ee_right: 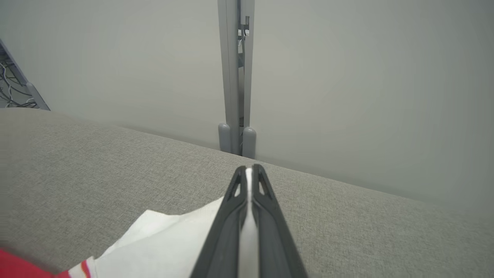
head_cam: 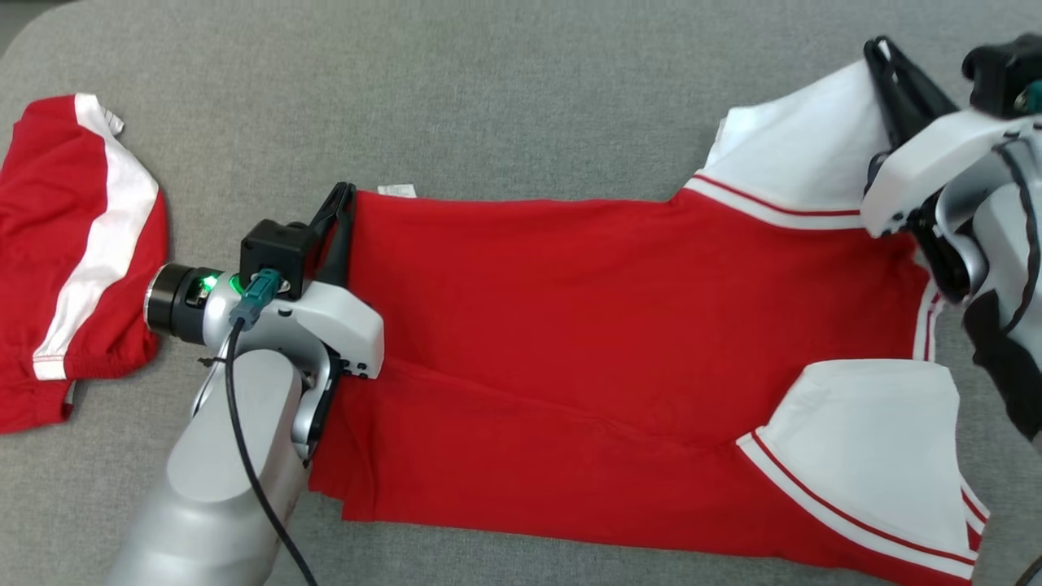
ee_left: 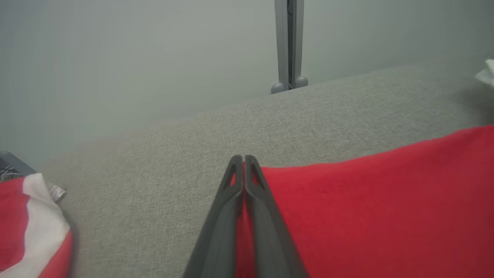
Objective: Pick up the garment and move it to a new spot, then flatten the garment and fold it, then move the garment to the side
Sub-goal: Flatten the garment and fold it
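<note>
Pale left forearm in the foreground, the robot's left gripper has its jaws clamped on the far hem corner of the red-and-white garment, which lies spread lengthwise across the grey tabletop. Beyond it, the right gripper pinches the far white sleeve between closed jaws. With both far corners held, the fold should go best if the arms lift together and draw that edge evenly toward the near side, cloth taut, clear of a second red garment lying apart at left.
</note>
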Robot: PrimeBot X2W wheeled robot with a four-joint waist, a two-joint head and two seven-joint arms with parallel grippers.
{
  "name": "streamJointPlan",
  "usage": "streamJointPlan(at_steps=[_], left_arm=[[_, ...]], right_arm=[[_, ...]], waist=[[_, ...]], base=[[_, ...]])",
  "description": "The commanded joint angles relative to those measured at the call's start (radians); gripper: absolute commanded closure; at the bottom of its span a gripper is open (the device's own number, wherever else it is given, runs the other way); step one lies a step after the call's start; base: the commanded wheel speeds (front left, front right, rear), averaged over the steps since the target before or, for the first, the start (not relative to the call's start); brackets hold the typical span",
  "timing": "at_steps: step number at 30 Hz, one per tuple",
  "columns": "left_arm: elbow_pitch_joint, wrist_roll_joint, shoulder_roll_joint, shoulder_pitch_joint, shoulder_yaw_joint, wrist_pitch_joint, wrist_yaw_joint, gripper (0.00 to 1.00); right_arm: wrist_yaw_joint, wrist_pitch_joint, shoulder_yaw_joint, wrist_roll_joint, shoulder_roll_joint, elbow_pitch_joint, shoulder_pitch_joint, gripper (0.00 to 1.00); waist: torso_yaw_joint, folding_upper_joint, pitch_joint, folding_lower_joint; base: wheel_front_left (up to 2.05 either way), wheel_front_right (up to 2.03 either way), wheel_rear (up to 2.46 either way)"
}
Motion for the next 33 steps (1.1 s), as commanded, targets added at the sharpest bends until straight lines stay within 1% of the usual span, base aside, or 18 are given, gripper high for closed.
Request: streamJointPlan(at_steps=[1, 12, 14, 19, 26, 33], left_arm=[[0.003, -0.004, 0.014, 0.009, -0.002, -0.009, -0.006, 1.0], [-0.007, 0.01, 0.076, 0.083, -0.035, -0.01, -0.034, 1.0], [-0.014, 0.011, 0.093, 0.11, -0.047, -0.005, -0.044, 1.0], [-0.028, 0.02, 0.128, 0.151, -0.065, 0.004, -0.053, 1.0], [-0.062, 0.043, 0.179, 0.2, -0.098, 0.016, -0.072, 1.0], [-0.106, 0.068, 0.238, 0.245, -0.146, 0.034, -0.108, 1.0]], right_arm=[[0.0, -0.009, 0.007, 0.01, -0.007, -0.017, 0.025, 1.0], [0.0, -0.01, 0.04, 0.077, -0.032, -0.175, 0.199, 1.0], [0.0, 0.017, 0.048, 0.1, -0.042, -0.223, 0.252, 1.0], [0.0, 0.07, 0.06, 0.129, -0.072, -0.315, 0.344, 1.0], [0.0, 0.17, 0.045, 0.152, -0.126, -0.432, 0.456, 1.0], [0.0, 0.296, 0.023, 0.169, -0.175, -0.555, 0.534, 1.0]], waist=[[-0.011, 0.0, -0.02, -0.0001], [-0.062, 0.0, -0.129, -0.0001], [-0.077, 0.0, -0.155, -0.0001], [-0.093, 0.0, -0.19, -0.0001], [-0.108, 0.0, -0.223, -0.0001], [-0.117, 0.0, -0.234, -0.0001]], base=[[0.0, 0.0, 0.0], [0.0, 0.0, 0.0], [0.0, 0.0, 0.0], [0.0, 0.0, 0.0], [0.0, 0.0, 0.0], [0.0, 0.0, 0.0]])
